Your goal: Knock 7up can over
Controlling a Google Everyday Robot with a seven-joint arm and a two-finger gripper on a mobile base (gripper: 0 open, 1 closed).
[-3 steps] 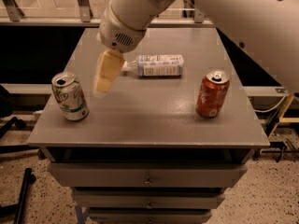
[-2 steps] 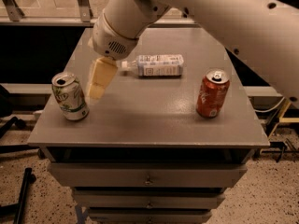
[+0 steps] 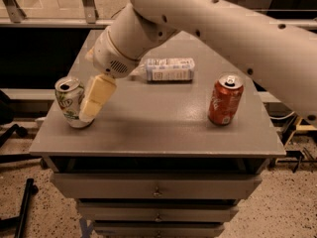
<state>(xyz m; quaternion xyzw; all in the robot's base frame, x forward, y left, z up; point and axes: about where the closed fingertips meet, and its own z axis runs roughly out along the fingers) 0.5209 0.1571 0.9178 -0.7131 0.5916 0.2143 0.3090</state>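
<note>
Cans stand at either side of the grey table [image 3: 163,128]. The 7up can [image 3: 68,102] is near the left front corner, and the red cola can [image 3: 225,99] is well apart from it on the right. Both are upright, and what is in them cannot be told. A clear plastic bottle [image 3: 168,69] with a pale label lies on its side toward the back.

The table top is flat and matte, with drawers [image 3: 156,186] below it. Around it is a speckled floor [image 3: 292,212], and a railing [image 3: 86,4] runs behind.

The 7up can's long axis is vertical, with its silver top facing up. The gripper [image 3: 89,112], cream-coloured at the end of the white arm [image 3: 213,29], slants down to the can's right side, touching it or just beside it. Whether the gripper is parted or closed cannot be told.
</note>
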